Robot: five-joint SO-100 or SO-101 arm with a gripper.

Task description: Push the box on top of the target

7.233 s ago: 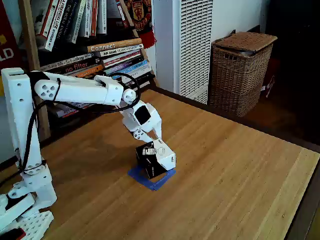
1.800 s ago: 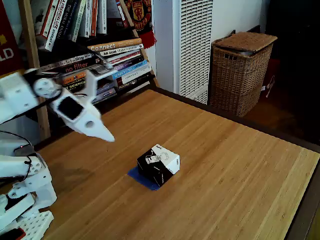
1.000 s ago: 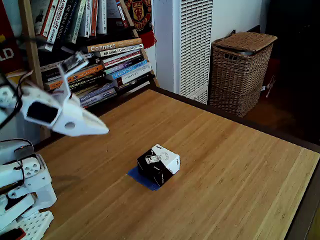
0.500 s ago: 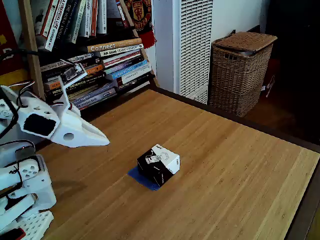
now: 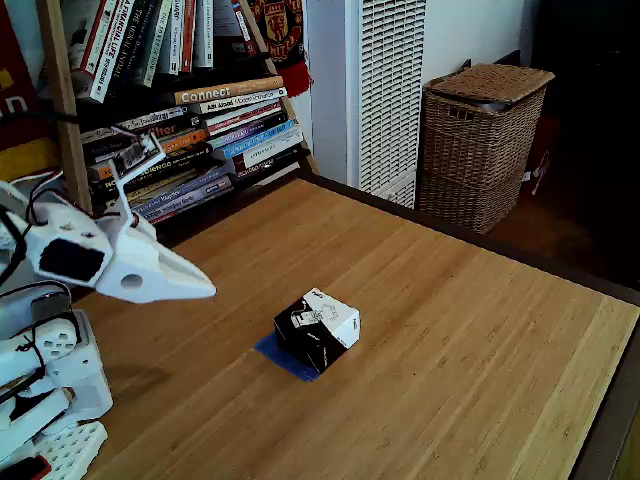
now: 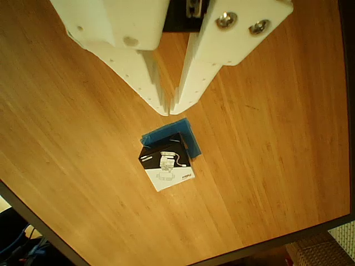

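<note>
The box (image 5: 318, 330) is a small black and white cube standing on the wooden table, over most of the blue tape target (image 5: 275, 352); a blue corner shows at its left. In the other view the box (image 6: 165, 165) covers part of the target (image 6: 188, 137), whose blue edges stick out toward the gripper. My white gripper (image 5: 205, 290) hangs above the table at the left, well away from the box, tips pointing right. In the other view the gripper (image 6: 171, 110) has its fingertips together with nothing between them.
A wicker basket (image 5: 483, 140) stands beyond the table's far right edge. Stacked books (image 5: 205, 130) fill a shelf behind the table. The arm's base (image 5: 45, 400) sits at the left front corner. A dark table edge (image 6: 50, 233) runs along the back and right.
The arm has pulled back from the box toward its base at the left, with the gripper now higher. The box rests where it was left on the target.
</note>
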